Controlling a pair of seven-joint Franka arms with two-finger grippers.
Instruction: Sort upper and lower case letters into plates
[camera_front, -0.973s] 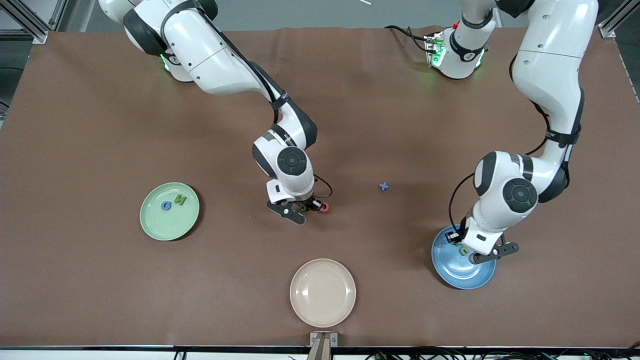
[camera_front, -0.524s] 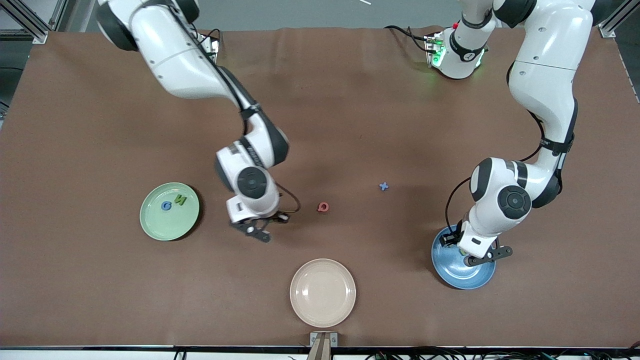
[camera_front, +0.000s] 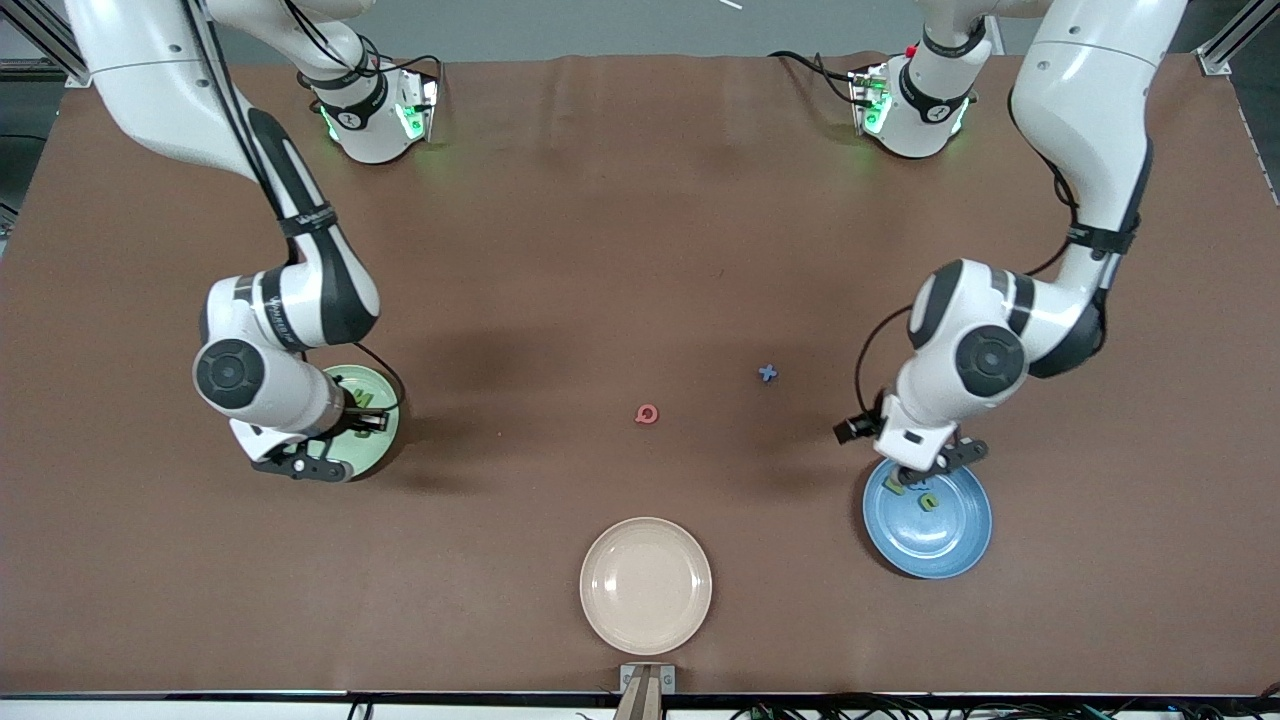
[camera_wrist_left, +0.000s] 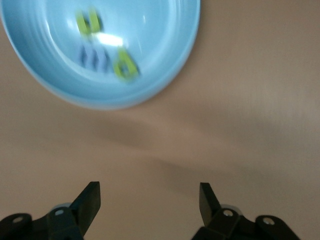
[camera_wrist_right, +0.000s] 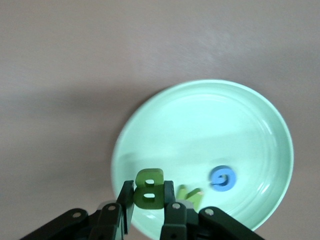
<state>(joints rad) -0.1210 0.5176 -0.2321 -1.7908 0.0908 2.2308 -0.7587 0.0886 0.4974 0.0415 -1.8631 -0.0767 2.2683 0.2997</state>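
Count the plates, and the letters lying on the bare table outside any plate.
Plates: 3 (green plate, blue plate, beige plate)
Letters on the bare table: 2 (red letter, blue letter)
Total: 5

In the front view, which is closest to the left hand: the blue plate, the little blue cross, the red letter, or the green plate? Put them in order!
From the left hand:
1. Blue plate, just under it.
2. Blue cross, mid-table.
3. Red letter, mid-table.
4. Green plate, at the right arm's end.
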